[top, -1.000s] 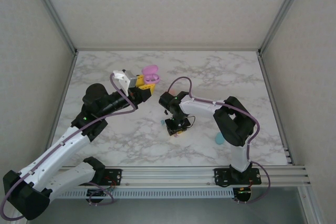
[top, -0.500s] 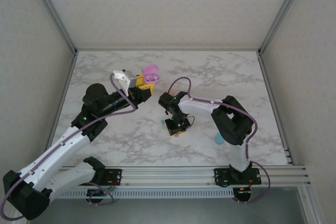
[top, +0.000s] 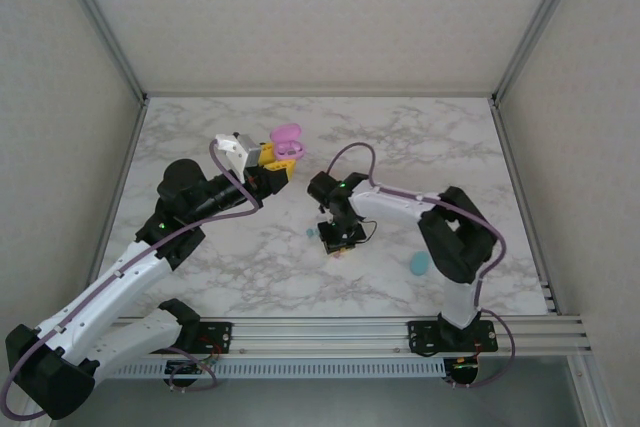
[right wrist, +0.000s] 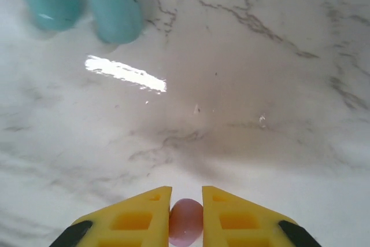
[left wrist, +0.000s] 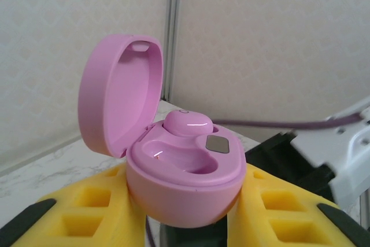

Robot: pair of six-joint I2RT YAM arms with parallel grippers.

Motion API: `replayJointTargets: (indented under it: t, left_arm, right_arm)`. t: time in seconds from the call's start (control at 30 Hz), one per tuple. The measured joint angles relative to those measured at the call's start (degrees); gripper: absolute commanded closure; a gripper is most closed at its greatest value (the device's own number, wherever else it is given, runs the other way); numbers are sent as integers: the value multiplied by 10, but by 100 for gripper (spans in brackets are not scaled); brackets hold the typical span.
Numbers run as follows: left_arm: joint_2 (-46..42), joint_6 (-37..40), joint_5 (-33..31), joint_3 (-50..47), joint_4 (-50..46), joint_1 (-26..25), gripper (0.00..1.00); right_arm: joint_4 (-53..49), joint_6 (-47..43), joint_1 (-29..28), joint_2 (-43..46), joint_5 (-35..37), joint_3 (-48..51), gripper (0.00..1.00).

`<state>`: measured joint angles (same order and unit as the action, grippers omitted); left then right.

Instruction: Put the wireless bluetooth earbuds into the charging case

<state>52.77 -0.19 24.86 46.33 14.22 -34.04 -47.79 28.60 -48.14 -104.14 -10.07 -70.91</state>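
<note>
Between the yellow fingers (right wrist: 136, 218) of the right gripper (right wrist: 186, 196), close over the marble table (right wrist: 243, 85), sits the loose pink earbud (right wrist: 185, 227). It is a small, smooth, rounded bean of pale pink. The jaws are drawn narrow and pinch it from both sides. Whether it touches the table cannot be told.

Well apart from that grip, at the far left of the right wrist view, two teal earbuds (right wrist: 115, 7) lie side by side on the marble. They are glossy and bean-shaped, and one has a dark dot on its top. In the top view they are a teal speck just left of the right gripper. A teal case (top: 419, 264), oval in outline, lies on the table to the right of that gripper, near the arm's elbow.

Further left, the left gripper (top: 284, 152) clasps the pink case (left wrist: 185, 192) by its rounded base, with a yellow finger pressed to each side. The lid (left wrist: 118, 93) stands swung back and open, its inside a plain glossy hollow. The seated pink earbud (left wrist: 188, 124) rests in the far socket, its domed back rising above the rim. The nearer socket is a bare shiny well. A small grey patch (left wrist: 217, 143), rectangular, sits on the case top just beside the seated earbud. Any marking on it is too small to read. A purple cable (left wrist: 272, 124) runs behind the case.
</note>
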Motion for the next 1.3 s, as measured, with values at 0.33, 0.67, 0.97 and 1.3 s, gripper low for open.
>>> replayJointTargets:
  t: [0.33,0.67,0.97,1.3]
  left_arm:
    - [10,9,-12,0,-1,0,65]
    - [50,22,-14,-1,-9,0,66]
    - [74,37,10,-3,-8,-5,65]
    - [92,59,30,-4,-8,-24,65]
  right_arm:
    - [96,38,130,198,-206,38,82]
    - [171,117,165,310,-357,20,81]
    - [199,147,165,321,-391,-53,80]
    - [200,143,140,288,-345,-98,80]
